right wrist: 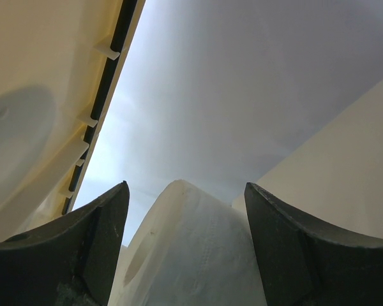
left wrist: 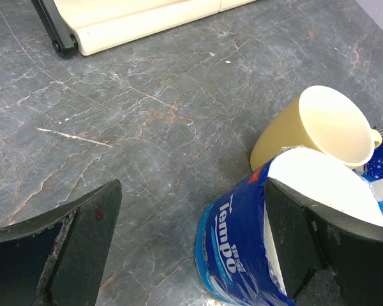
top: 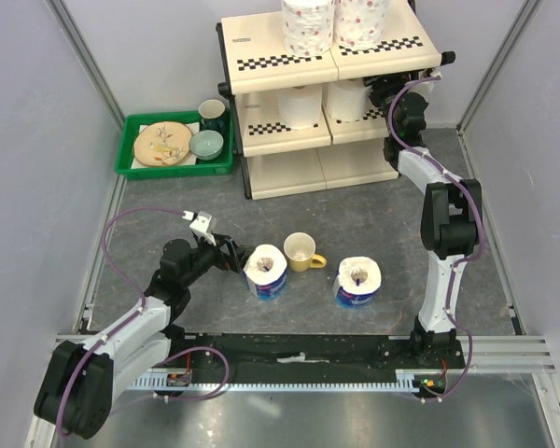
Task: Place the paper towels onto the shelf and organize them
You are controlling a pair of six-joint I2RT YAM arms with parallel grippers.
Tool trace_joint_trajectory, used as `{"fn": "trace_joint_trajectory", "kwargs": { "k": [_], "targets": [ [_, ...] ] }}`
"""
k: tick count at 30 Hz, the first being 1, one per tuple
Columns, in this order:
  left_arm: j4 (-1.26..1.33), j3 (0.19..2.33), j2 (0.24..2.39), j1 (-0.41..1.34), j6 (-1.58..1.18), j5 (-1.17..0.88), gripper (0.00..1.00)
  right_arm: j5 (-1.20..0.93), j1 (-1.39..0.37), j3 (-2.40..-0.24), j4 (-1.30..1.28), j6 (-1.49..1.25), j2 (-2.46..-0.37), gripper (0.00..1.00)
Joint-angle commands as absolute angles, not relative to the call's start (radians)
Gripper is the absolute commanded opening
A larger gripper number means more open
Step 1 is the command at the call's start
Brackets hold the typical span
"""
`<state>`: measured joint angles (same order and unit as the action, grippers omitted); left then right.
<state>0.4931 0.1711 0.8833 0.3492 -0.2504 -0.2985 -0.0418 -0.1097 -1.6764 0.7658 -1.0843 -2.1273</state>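
Our left gripper [top: 235, 259] has its jaws spread wide, one finger against the blue-wrapped roll [top: 266, 271] on the counter [top: 373, 205], the other well clear. The yellow mug [top: 301, 250] sits just beside that roll, so a skewed close could tip the roll or shove the mug. Our right gripper [right wrist: 185, 191] straddles a plain roll [right wrist: 191, 255] on the middle tier of the shelf [top: 289, 173]; we cannot tell whether it grips. A second blue roll [top: 357, 283] stands beyond the mug, and a green tray [top: 131, 159] lies beside the shelf.
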Motion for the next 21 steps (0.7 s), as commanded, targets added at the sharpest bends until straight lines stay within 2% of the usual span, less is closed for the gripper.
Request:
{"fn": "trace_joint_trajectory", "kwargs": {
  "k": [1,21],
  "targets": [
    [0.500,0.201,0.893,0.353,-0.206,-0.325,0.99,-0.094,-0.123,-1.709,0.815,-1.083,-2.140,0.81],
    [0.502,0.204,0.900,0.353,-0.206,-0.325,0.99,-0.118,-0.130,-1.645,0.864,-1.089,-2.092,0.81]
  ]
}}
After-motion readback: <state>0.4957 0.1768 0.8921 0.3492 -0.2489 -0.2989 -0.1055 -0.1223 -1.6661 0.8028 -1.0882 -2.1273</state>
